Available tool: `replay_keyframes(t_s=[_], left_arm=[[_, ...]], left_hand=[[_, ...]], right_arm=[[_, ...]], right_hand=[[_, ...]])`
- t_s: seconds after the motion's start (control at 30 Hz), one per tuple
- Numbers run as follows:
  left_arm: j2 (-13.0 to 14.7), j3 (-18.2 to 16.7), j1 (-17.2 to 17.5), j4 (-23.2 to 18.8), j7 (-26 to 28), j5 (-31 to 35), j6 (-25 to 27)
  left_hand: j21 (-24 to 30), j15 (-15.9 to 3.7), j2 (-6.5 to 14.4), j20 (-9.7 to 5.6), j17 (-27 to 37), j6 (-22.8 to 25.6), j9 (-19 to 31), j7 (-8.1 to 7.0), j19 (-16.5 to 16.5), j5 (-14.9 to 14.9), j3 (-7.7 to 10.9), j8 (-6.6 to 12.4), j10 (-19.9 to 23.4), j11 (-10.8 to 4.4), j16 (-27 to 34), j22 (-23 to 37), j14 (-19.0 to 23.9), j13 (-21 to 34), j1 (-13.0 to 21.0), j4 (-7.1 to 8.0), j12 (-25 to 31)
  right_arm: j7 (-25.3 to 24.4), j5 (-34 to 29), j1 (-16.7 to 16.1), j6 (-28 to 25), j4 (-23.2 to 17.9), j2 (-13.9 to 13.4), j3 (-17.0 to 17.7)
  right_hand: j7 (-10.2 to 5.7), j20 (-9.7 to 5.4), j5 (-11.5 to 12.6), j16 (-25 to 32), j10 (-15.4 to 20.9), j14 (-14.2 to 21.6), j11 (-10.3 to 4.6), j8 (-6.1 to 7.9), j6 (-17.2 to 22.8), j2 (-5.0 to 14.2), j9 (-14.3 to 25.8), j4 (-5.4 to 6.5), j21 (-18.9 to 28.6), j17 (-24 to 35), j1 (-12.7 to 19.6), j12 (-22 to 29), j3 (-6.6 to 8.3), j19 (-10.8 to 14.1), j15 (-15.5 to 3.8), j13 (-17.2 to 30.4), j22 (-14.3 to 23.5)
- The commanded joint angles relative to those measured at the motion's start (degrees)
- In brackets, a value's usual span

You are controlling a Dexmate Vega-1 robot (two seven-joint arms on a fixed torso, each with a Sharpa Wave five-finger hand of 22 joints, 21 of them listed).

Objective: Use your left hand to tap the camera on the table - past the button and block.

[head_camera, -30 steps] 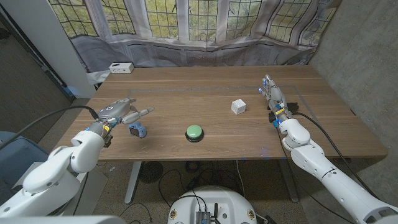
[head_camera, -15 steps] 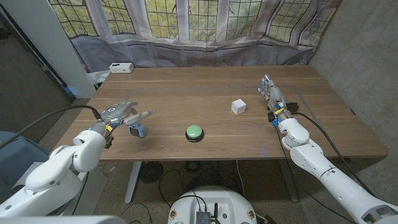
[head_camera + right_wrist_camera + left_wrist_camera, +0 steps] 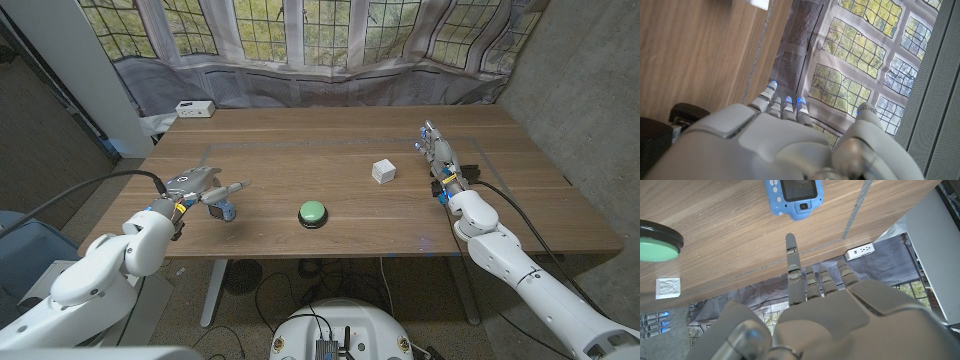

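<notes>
A small blue camera [image 3: 222,210] [image 3: 794,197] sits near the table's left front edge. To its right lie a green button [image 3: 313,212] [image 3: 657,242] and, farther back, a white block [image 3: 383,171] [image 3: 667,287]. My left hand [image 3: 203,186] [image 3: 815,305] hovers just above and behind the camera, holding nothing. One finger [image 3: 791,255] points out straight, short of the camera, and the others are curled in. My right hand [image 3: 438,155] [image 3: 765,140] stays at the table's right side beyond the block, fingers straight and together, holding nothing.
A white box [image 3: 194,108] sits at the table's [image 3: 330,130] far left corner. A thin tape line [image 3: 300,146] runs across the back half of the table. Curtained windows stand behind it.
My left hand has sunk a little and shifted slightly toward the camera, its pointing finger lower than before. The right hand, camera, button and block have not moved.
</notes>
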Motion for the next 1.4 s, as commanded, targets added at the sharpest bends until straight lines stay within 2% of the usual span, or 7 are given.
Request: replay_keyframes(t_s=[0.03, 1.07, 1.4], left_arm=[[2.01, 1.97, -1.77, 1.49, 0.59, -3.20, 0.82], [6.50, 4.18, -1.39, 0.84, 3.84, -7.36, 3.93], [7.81, 5.19, -2.40, 1.41, 4.52, -8.64, 4.11]], left_hand=[[0.23, 0.22, 0.37, 0.30, 0.14, -0.84, 0.21, -0.32, -0.45, 0.25, -0.11, -0.46, 0.04, -0.12, 0.42, 0.27, 0.37, 0.04, 0.28, 0.05, 0.14], [0.20, 0.30, 0.59, 0.29, 0.12, -0.33, 0.25, -1.25, -0.78, 0.31, -0.01, -1.05, -0.19, -0.09, 0.32, 0.26, 0.25, 0.04, 1.09, -0.31, 0.11], [0.22, 0.32, 0.77, 0.28, 0.11, -0.40, 0.25, -1.42, -0.81, 0.34, 0.11, -1.31, -0.49, -0.29, 0.33, 0.26, 0.30, 0.04, 1.45, -0.46, 0.01]], right_arm=[[-0.73, 0.27, -1.28, -0.51, -1.12, -0.69, 0.64], [0.08, 0.30, -0.37, 0.12, 0.13, -0.13, 0.33], [-0.22, 0.13, -0.52, -0.15, -0.06, -0.27, 0.29]], right_hand=[[-0.22, 0.44, -0.21, 0.06, 0.19, 0.20, 0.10, -0.06, 0.21, 0.46, 0.23, -0.32, 0.08, 0.19, -0.17, 0.14, 0.16, 0.32, 0.06, 0.11, 0.22], [-0.18, 0.48, -0.22, 0.05, 0.20, 0.19, 0.12, -0.07, 0.28, 0.43, 0.23, -0.33, 0.08, 0.19, -0.26, 0.14, 0.12, 0.29, 0.06, 0.11, 0.22], [-0.25, 0.54, -0.22, 0.03, 0.13, 0.16, 0.06, -0.09, 0.26, 0.41, 0.23, -0.35, 0.05, 0.19, -0.28, 0.10, 0.10, 0.20, 0.03, 0.11, 0.22]])
